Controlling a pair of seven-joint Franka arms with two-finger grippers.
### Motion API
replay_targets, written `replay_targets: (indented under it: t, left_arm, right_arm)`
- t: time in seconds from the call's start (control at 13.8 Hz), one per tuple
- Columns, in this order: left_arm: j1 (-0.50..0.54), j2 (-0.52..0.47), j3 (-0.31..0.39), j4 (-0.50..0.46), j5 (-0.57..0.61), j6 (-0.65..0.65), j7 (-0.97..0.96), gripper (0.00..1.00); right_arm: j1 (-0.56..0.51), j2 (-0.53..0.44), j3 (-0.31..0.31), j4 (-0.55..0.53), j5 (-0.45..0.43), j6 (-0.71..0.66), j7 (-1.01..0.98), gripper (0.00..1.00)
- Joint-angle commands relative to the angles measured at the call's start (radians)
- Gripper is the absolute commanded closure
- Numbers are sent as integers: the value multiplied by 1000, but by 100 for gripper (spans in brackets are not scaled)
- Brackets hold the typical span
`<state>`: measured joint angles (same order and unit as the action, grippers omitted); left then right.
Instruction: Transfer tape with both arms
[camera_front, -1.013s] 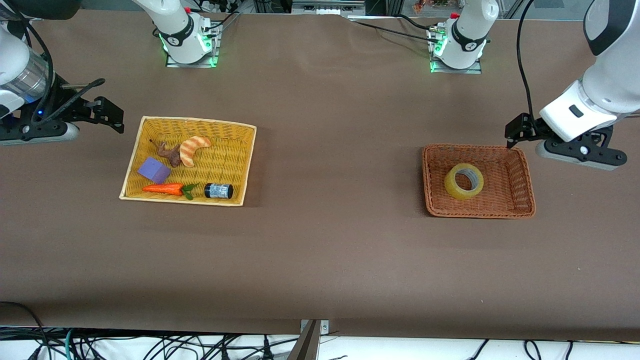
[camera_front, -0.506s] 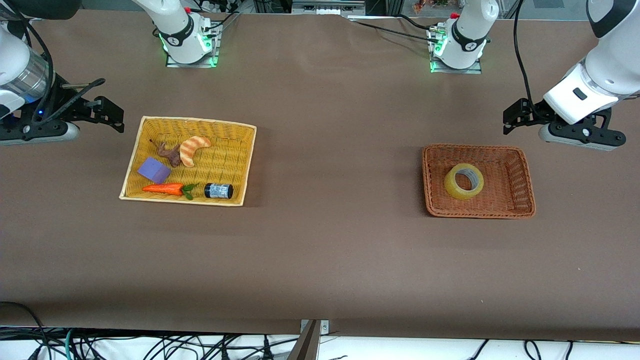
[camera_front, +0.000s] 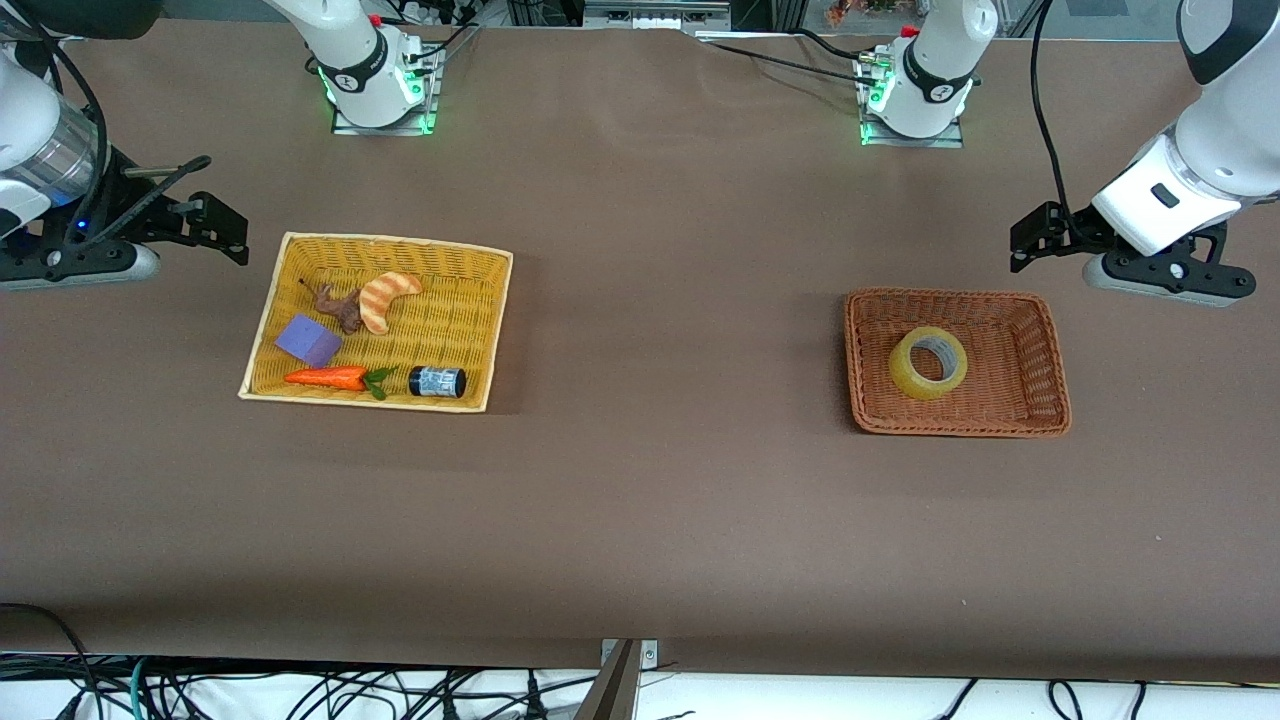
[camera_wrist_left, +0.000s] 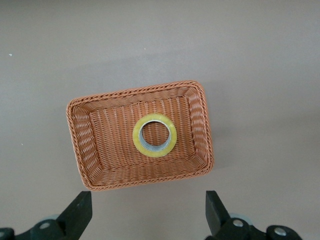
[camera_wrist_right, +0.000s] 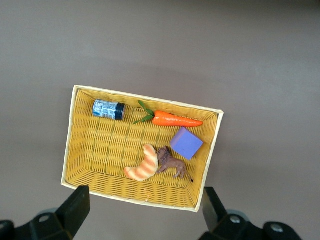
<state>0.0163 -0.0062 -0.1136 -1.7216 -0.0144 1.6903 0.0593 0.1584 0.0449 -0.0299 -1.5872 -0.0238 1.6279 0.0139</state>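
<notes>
You see the tape (camera_front: 928, 362) lying flat in the brown basket (camera_front: 1046, 345). Left gripper (camera_wrist_left: 149, 212) hangs beside it, right gripper (camera_wrist_right: 142, 212) beside the yellow basket (camera_front: 490, 330); both jaws wide apart, empty.

No legible text, even on the black jar's (camera_front: 437, 382) label

Place: a robotics lab.
Worktop (camera_front: 640, 500): covered edge to edge in plain brown cloth.
Robot bases (camera_front: 375, 85): two, bolted down, glowing green.
Cables (camera_front: 300, 690): loose tangle under the worktop's near edge.
Props: two wicker baskets (camera_front: 1045, 400) holding toy items.
</notes>
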Motion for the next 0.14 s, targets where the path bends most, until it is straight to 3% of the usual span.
replay_targets:
  t: [0.0,0.07]
  left_arm:
    - [1,-6,3,-3,-15,11,-3,0]
    - [1,-6,3,-4,-15,11,-3,0]
  right_arm:
    - [-2,-3,1,13,-10,-19,-20,0]
    - [-2,-3,1,13,-10,-19,-20,0]
